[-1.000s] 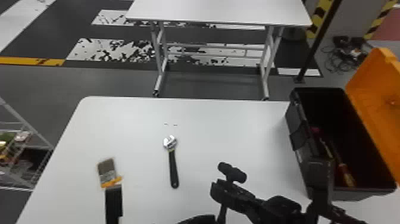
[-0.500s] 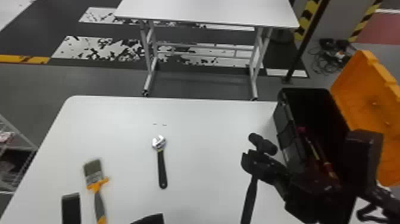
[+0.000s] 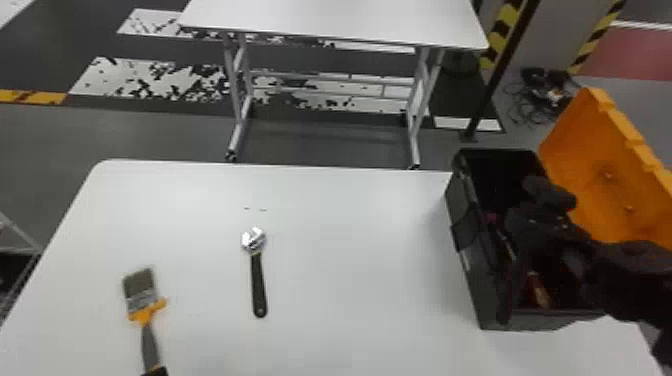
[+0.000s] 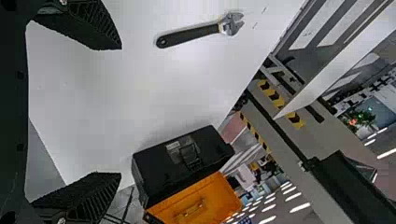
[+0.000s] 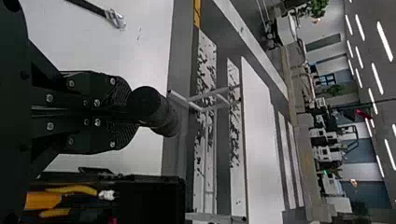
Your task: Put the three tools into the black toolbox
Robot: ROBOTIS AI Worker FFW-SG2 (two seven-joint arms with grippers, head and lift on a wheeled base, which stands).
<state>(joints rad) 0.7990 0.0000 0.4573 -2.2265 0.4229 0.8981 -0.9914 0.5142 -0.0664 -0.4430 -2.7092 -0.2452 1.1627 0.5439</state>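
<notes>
Head view: the right tool [image 5: 125, 112] is clenched around a black mallet with a cylindrical head [image 3: 550, 194], held over the open black plastic toolbox [image 3: 479, 287] at about half past three. The mallet's handle slants roughly from 1 toward 7 o'clock, while the box's long axis runs from 11 toward 5. Before release, the handle probably needs turning to match the box, or it may catch on the wall nearer the middle of the white desk [image 3: 360, 260]. The left tool [image 4: 120, 111] is spread and empty. A silver adjustable wrench with a black grip [image 3: 257, 280] lies toward half past seven; a flat paintbrush with an orange-and-grey handle [image 3: 145, 315], at 8.
</notes>
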